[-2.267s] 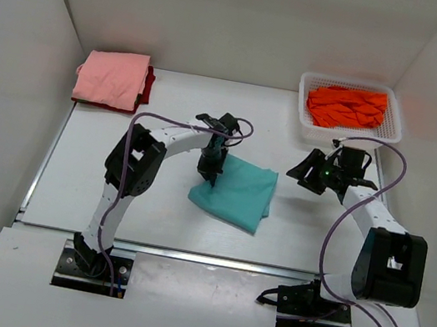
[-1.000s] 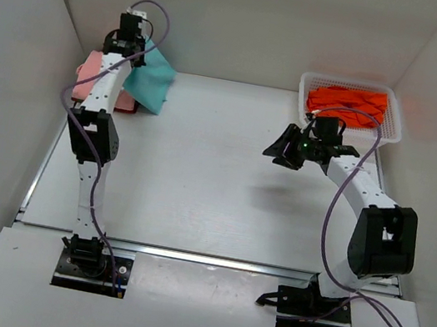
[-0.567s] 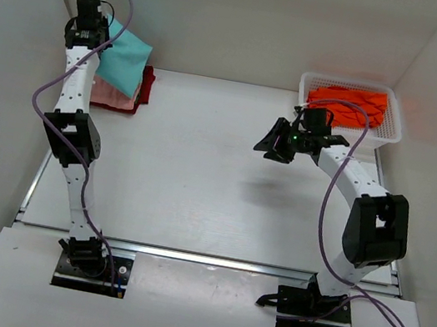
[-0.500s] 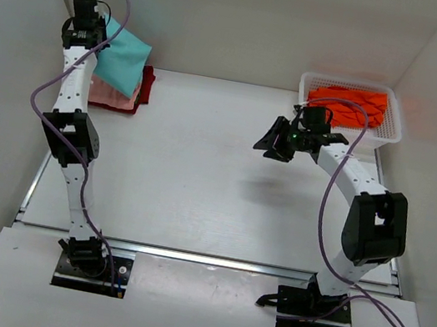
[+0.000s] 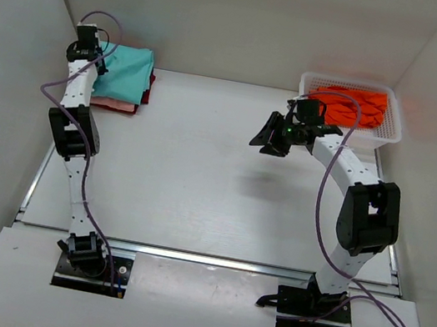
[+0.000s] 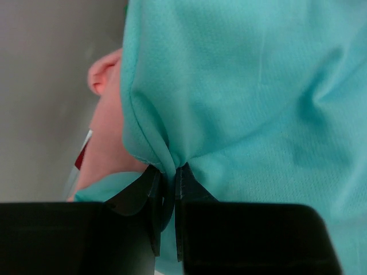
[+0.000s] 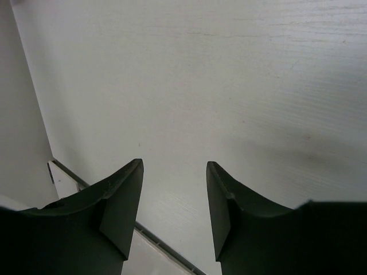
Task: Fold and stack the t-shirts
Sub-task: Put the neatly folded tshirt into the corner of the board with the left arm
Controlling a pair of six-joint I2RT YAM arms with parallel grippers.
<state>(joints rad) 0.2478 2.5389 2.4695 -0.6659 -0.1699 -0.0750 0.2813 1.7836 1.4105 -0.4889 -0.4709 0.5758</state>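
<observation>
A folded teal t-shirt [image 5: 130, 70] lies on top of the salmon pink t-shirt [image 5: 113, 100] and the dark red t-shirt [image 5: 147, 94] at the far left corner. My left gripper [image 5: 93, 57] is shut on the teal shirt's edge; the left wrist view shows the teal cloth [image 6: 246, 97] pinched between the fingers [image 6: 150, 192], with pink cloth [image 6: 109, 143] underneath. The orange t-shirt [image 5: 349, 104] lies crumpled in the white mesh basket [image 5: 392, 137]. My right gripper [image 5: 264, 138] is open and empty, raised above the bare table [image 7: 189, 86] left of the basket.
White walls close in the table on the left, back and right. The stack sits tight against the left wall. A metal rail runs along the table's near edge [image 5: 202, 256].
My left gripper carried the teal shirt from the table's middle to the far left and lowered it onto the pink and red stack. My right gripper rose and moved left, staying open.
</observation>
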